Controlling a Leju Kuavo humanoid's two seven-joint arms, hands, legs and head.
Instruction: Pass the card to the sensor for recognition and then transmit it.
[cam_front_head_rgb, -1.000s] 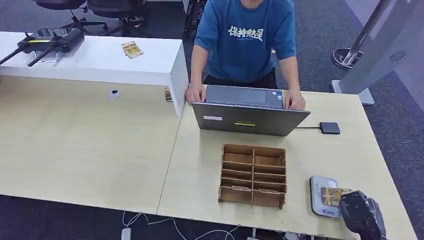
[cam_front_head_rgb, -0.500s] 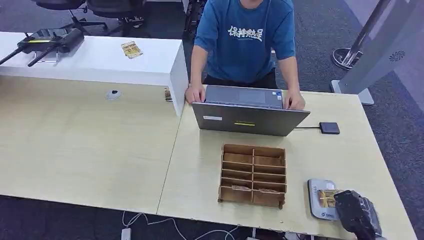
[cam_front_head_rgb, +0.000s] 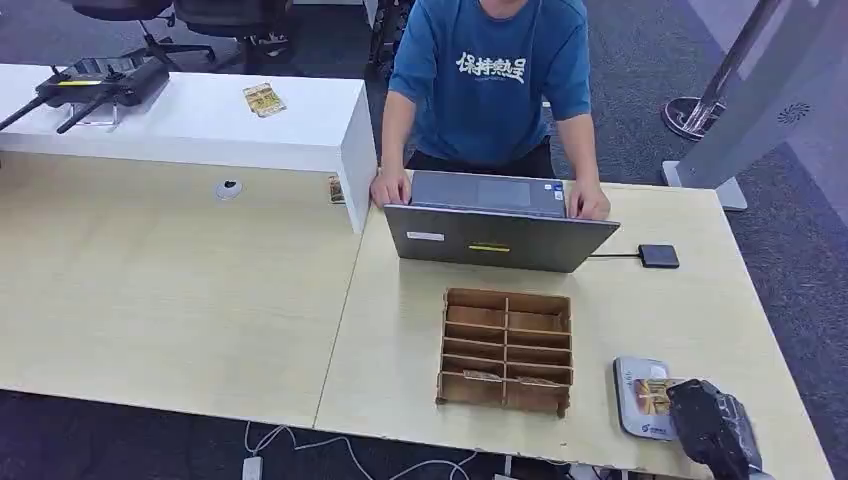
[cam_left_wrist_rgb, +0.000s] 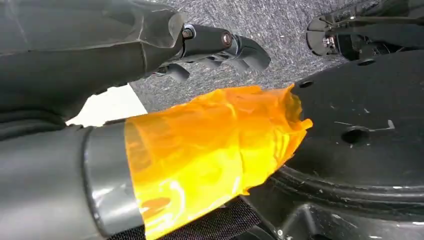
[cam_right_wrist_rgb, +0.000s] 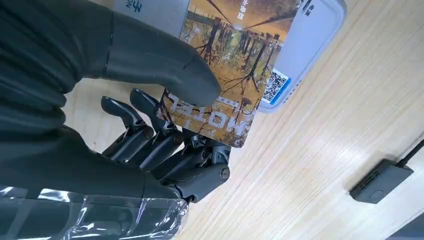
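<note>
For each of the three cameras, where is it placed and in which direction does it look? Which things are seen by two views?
Head view: high on the body, facing forward and down at the table; right hand shows.
Left wrist view: behind the left hand, facing the carpet.
Right wrist view: behind the right hand, facing the card held over the sensor.
Shared: head and right wrist views show card, sensor, right hand.

The right hand (cam_front_head_rgb: 712, 428) has lowered the card (cam_front_head_rgb: 655, 392) over the sensor (cam_front_head_rgb: 638, 397).
</note>
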